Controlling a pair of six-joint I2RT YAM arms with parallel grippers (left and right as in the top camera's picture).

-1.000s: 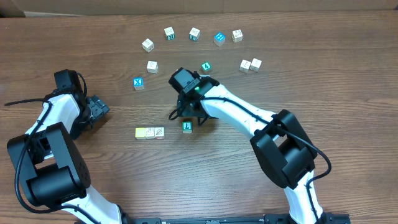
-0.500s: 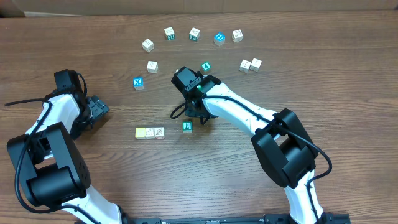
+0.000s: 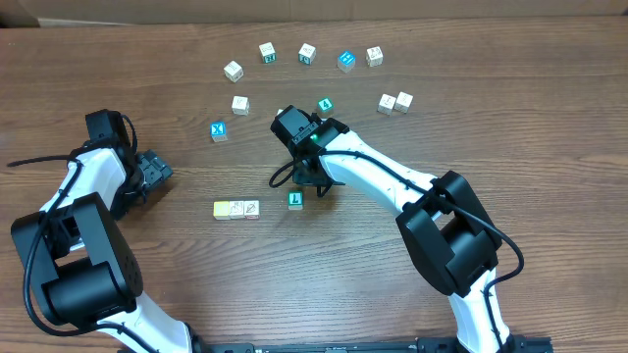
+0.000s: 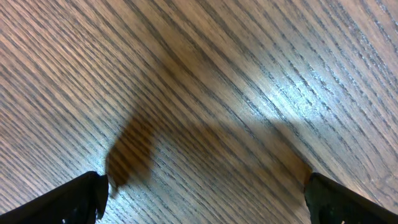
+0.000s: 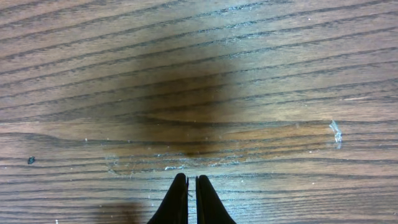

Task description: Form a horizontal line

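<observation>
Three cubes lie touching in a short row: a pale yellow cube (image 3: 223, 209), then two white cubes with dark drawings (image 3: 237, 209) (image 3: 252, 208). The green cube with a white "L" (image 3: 295, 199) sits apart, a gap to their right and slightly farther back. My right gripper (image 3: 307, 182) hovers just behind the green cube. In the right wrist view the right gripper (image 5: 191, 184) is shut with nothing in it, over bare wood. My left gripper (image 3: 157, 169) rests at the far left; its fingers (image 4: 87, 196) stand wide open and empty.
Loose cubes arc across the back: white ones (image 3: 233, 71) (image 3: 240, 104) (image 3: 267, 52) (image 3: 307, 53) (image 3: 374, 56), a white pair (image 3: 395, 102), blue cubes (image 3: 219, 131) (image 3: 346, 61) and a teal cube (image 3: 325, 105) beside the right arm.
My right gripper's jaws went from open to shut on nothing, and the arm drifted slightly right. The cubes and the left arm have not moved.
</observation>
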